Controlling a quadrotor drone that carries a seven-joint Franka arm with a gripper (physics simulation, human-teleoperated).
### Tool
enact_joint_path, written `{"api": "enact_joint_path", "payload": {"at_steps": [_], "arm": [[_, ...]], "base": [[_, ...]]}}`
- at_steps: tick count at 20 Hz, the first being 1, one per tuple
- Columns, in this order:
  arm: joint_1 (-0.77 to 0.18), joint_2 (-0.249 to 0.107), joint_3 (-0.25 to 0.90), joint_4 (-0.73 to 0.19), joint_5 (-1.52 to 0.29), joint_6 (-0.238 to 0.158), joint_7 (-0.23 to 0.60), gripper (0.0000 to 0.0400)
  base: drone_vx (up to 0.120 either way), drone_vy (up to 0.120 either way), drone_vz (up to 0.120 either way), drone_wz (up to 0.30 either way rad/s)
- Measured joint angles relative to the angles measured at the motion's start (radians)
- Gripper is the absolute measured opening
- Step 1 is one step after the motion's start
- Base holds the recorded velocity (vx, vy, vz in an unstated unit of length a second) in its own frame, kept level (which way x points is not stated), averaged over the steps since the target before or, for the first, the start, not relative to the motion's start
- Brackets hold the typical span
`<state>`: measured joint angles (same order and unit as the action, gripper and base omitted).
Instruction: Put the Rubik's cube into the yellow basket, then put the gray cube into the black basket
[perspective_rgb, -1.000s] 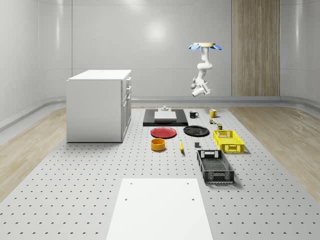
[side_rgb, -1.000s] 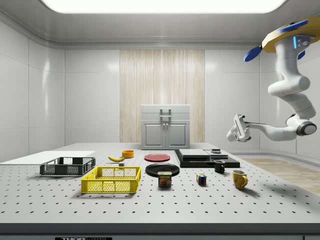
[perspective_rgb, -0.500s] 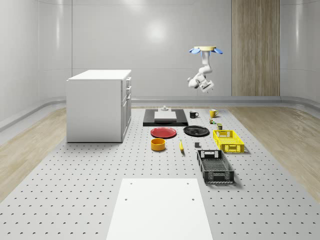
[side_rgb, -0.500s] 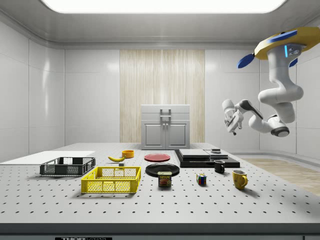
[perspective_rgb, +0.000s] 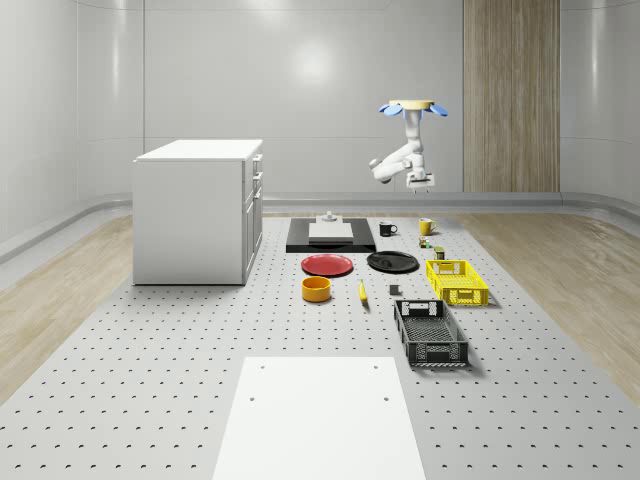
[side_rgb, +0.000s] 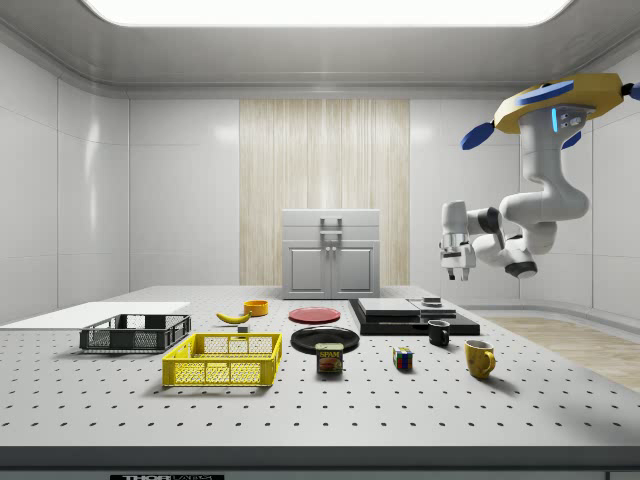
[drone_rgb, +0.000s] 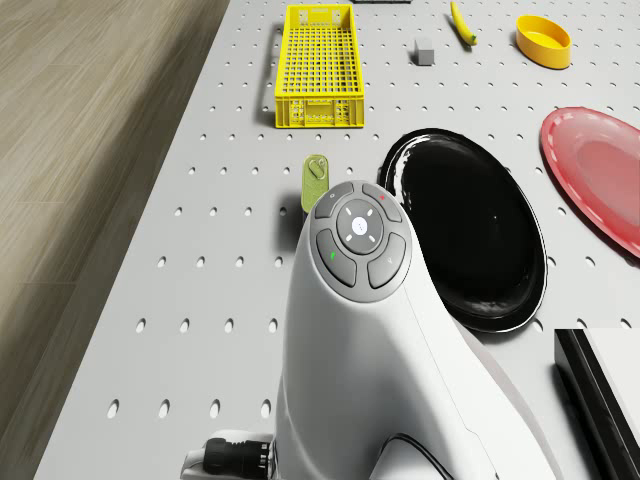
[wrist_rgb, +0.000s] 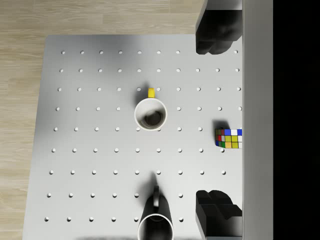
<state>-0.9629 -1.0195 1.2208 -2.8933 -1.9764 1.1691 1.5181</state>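
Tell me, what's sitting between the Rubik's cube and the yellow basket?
In the side view, a small can stands on the table between the Rubik's cube and the yellow basket, apart from both.

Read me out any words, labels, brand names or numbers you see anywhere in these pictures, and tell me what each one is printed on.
"SPAM": on the front label of the can on the table, near the yellow basket.
Unreadable: a dark plate with light lettering on the table's front edge in the side view.
Symbols only, no text: the round button pad on the arm in the drone view.
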Motion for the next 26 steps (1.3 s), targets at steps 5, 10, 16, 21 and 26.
{"api": "enact_joint_path", "payload": {"at_steps": [5,10,16,21,26], "arm": [[-0.049,-0.035,0.026,-0.003,-0.007,-0.002,0.034,0.04],[-0.075,-0.065,0.042,-0.002,0.001,0.011,0.055,0.04],[-0.094,-0.098,0.056,0.0,0.015,0.036,0.071,0.04],[-0.106,-0.124,0.066,0.002,0.029,0.058,0.081,0.04],[-0.115,-0.149,0.074,0.003,0.042,0.08,0.09,0.04]], "base": [[0.12,0.0,-0.12,0.0],[0.12,0.0,-0.12,0.0],[0.12,-0.033,-0.12,0.0],[0.12,0.0,-0.12,0.0],[0.112,-0.032,-0.12,0.0]]}}
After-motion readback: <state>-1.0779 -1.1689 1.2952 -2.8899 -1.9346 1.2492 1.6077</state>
